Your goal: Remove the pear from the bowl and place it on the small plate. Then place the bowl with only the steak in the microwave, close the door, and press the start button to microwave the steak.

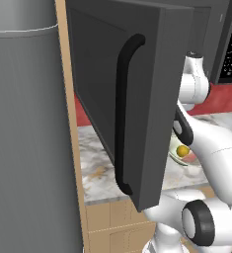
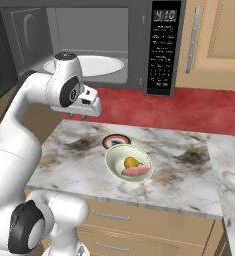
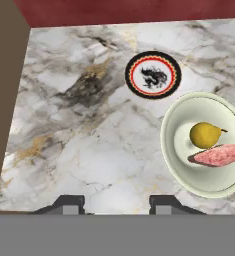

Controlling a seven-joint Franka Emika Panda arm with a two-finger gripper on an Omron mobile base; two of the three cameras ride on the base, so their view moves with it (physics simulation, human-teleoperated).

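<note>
- My gripper (image 3: pixel 116 204) hangs high over the marble counter (image 3: pixel 79 150), pointing down, with both fingertips (image 3: pixel 69 204) spread wide apart and nothing between them.
- The pear (image 3: pixel 205 135) sits inside the bowl (image 3: pixel 189 172), pressed up against the steak (image 3: pixel 221 155), so nothing has been lifted out yet. The two lie touching, which I judge leaves little room for a finger on that side of the fruit.
- The bowl lies off to one side of my fingers in the hand view, not under them. I would have to shift across before coming down on the pear.
- The small plate (image 3: pixel 153 75) rests flat on the counter just beside the bowl, nearly touching its rim in the right base view. That closeness makes for a short carry once I hold the fruit.
- The microwave (image 2: pixel 164 50) stands above the back of the counter with its cavity exposed, because the door (image 1: pixel 132 99) is swung fully out. I judge it ready to take the bowl later.
- The open door blocks much of the left base view, so only a sliver of bowl and pear shows there.
</note>
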